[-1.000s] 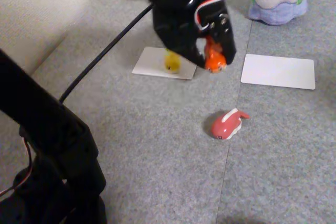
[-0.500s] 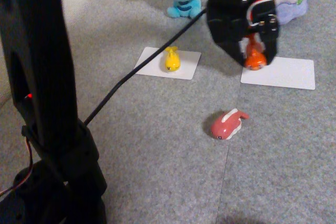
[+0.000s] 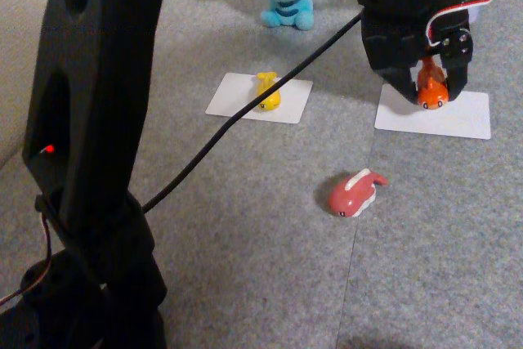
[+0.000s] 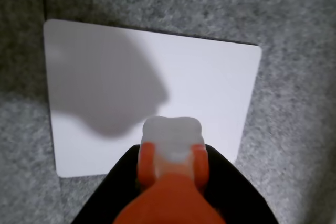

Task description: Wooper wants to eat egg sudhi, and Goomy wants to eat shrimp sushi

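End effector point(image 3: 431, 91) clamped on shrimp sushi point(image 3: 431, 92), above right white card point(image 3: 458, 117). Wrist view: most of card's point(image 4: 210, 87) outline. Fixed view: two cards, three fish figures.

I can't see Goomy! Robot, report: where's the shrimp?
Gripper shut on orange fish-shaped shrimp sushi. Hanging above right white card. Nothing blocking.

Black arm point(image 3: 98, 120); black cable point(image 3: 245, 112) (red-white wires up top); red LED point(image 3: 50, 149).

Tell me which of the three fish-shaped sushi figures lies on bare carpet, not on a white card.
The pink-red white-striped figure. The egg sudhi rests on a card, and the gripper holds the shrimp sushi.
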### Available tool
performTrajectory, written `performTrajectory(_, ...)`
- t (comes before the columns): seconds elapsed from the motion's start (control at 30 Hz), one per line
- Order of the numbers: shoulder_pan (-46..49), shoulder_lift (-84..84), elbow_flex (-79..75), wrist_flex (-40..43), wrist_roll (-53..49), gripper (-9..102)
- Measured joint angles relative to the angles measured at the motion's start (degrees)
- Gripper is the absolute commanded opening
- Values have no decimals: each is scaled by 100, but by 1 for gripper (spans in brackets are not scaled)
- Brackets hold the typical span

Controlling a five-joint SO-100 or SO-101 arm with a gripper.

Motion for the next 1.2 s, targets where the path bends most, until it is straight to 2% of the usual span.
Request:
performTrajectory(0.2,0,-185,-35,-9,-53,20)
performTrajectory(0.43,-70,-185,-53,53,-53,22)
performTrajectory(0.67,-352,-62,-105,896,44,22)
performTrajectory(0.97,-694,1292,-105,1687,352,22)
performTrajectory(1.2,-976,2347,-105,2936,396,22)
